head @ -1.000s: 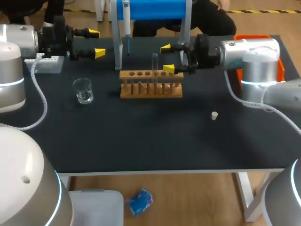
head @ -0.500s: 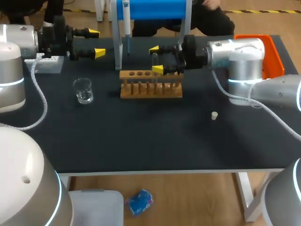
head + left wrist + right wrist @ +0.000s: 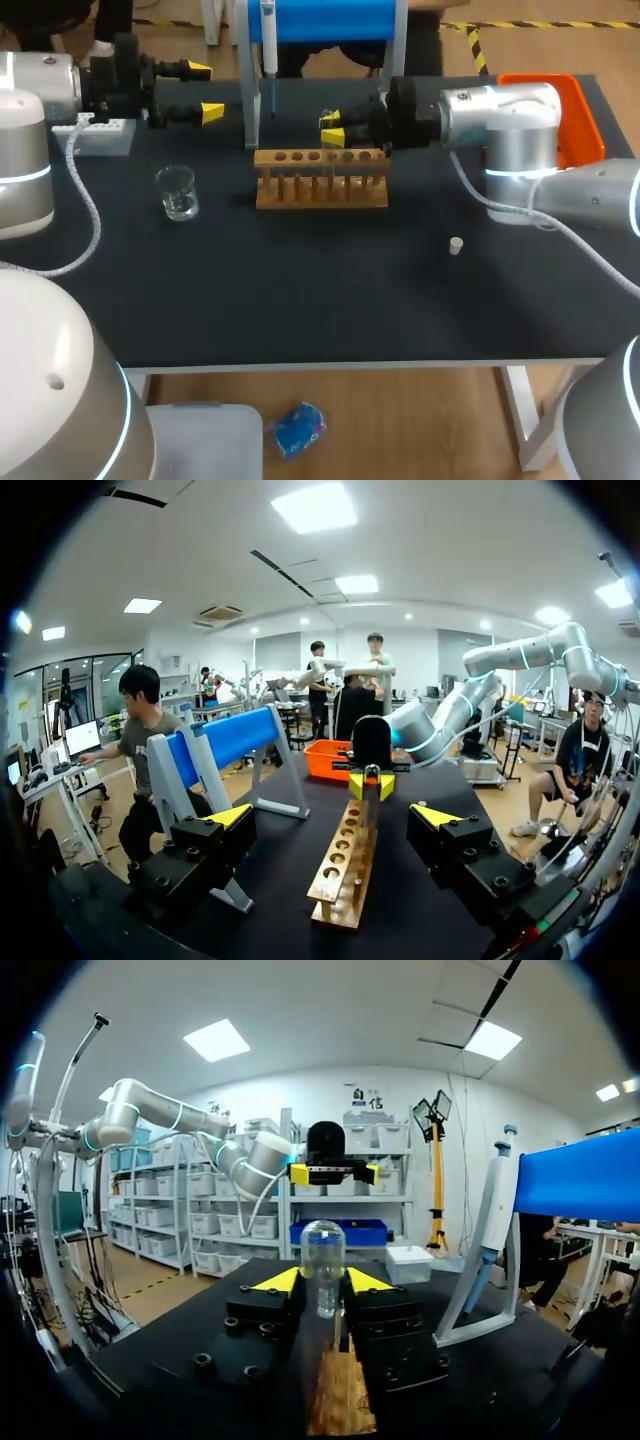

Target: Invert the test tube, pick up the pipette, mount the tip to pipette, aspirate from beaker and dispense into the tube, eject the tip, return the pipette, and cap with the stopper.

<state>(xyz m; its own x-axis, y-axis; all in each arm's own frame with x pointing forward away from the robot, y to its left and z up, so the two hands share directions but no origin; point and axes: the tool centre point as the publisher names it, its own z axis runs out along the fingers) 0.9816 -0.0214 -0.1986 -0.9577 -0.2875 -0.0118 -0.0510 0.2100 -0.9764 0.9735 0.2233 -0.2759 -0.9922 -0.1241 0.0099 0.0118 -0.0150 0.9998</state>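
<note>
A clear test tube (image 3: 322, 1245) stands in the wooden rack (image 3: 320, 180) with its rounded end up. My right gripper (image 3: 331, 126) is closing on it, a yellow-tipped finger on each side. In the right wrist view the gripper (image 3: 322, 1282) is around the tube just above the rack (image 3: 340, 1405). The pipette (image 3: 268, 45) hangs on the blue stand behind the rack. A glass beaker (image 3: 178, 192) sits left of the rack. The small white stopper (image 3: 456, 245) lies on the mat to the right. My left gripper (image 3: 205, 92) is open at the far left, beside the white tip box (image 3: 100, 135).
An orange tray (image 3: 580, 110) sits at the far right behind my right arm. The blue stand's legs (image 3: 252, 110) rise just behind the rack. From the left wrist, the rack (image 3: 345, 865) lies ahead of my open gripper (image 3: 333, 815).
My right gripper moved left to the rack until the tube was between its fingers, then began to close on the test tube. The left arm stayed still.
</note>
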